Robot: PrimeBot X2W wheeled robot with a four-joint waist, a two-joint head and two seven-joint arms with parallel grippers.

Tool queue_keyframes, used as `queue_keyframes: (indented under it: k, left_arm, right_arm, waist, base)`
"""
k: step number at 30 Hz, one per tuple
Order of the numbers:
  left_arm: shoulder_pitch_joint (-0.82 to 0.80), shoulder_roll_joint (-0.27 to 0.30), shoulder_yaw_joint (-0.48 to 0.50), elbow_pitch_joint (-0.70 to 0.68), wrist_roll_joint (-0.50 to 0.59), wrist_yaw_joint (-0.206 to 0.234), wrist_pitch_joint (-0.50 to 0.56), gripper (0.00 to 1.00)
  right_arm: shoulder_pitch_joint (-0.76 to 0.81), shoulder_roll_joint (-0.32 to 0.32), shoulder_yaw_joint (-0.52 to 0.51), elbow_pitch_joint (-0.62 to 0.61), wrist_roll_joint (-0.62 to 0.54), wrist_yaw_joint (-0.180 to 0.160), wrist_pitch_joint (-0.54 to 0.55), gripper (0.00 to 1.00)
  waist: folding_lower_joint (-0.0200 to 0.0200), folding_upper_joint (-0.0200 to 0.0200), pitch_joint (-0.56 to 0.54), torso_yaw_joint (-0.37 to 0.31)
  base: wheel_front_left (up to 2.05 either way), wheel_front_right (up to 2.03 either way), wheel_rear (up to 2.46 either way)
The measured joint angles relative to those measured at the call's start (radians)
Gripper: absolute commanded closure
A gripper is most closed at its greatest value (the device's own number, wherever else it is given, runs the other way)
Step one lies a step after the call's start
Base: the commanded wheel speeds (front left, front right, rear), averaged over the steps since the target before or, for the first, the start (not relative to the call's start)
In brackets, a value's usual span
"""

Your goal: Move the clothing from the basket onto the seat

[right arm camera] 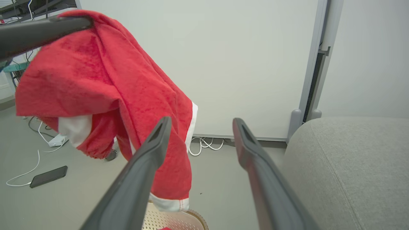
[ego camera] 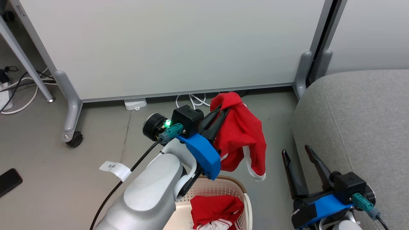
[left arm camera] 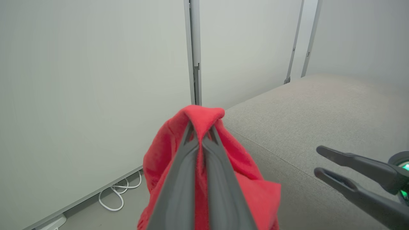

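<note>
My left gripper is shut on a red garment with white trim, which hangs in the air above the basket. Its two fingers pinch the fabric's top fold in the left wrist view. A second red garment with white stripes lies inside the cream perforated basket. My right gripper stands open and holds nothing, low at the right beside the grey seat. The hanging garment shows left of my right gripper in the right wrist view, with the basket's rim below.
A white partition panel on castors stands behind, with white cables on the floor at its foot. A dark phone lies on the floor at the left. A table leg slants at the far left.
</note>
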Motion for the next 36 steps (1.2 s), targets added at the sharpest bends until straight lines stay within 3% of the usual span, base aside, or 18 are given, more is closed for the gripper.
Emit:
queue_keyframes:
  k: [11,18,36]
  left_arm:
    - [-0.012,-0.004,-0.015,0.006,-0.011,0.004,0.002,1.00]
    - [-0.023,-0.005,-0.021,0.009,-0.015,0.007,0.001,1.00]
    - [-0.031,-0.008,-0.048,0.017,-0.036,0.007,-0.005,1.00]
  right_arm:
    - [0.007,0.000,0.027,-0.004,0.007,0.000,0.005,0.00]
    - [-0.032,0.000,0.102,0.027,0.009,0.000,0.040,0.00]
    - [-0.305,0.000,0.226,0.358,0.048,0.000,0.088,0.00]
  waist:
    - [0.0001,0.0000,0.004,-0.002]
    - [0.0001,0.0000,0.019,-0.008]
    - [0.0001,0.0000,0.023,-0.007]
  base:
    - [0.00,0.00,0.00]
    - [0.00,0.00,0.00]
    - [0.00,0.00,0.00]
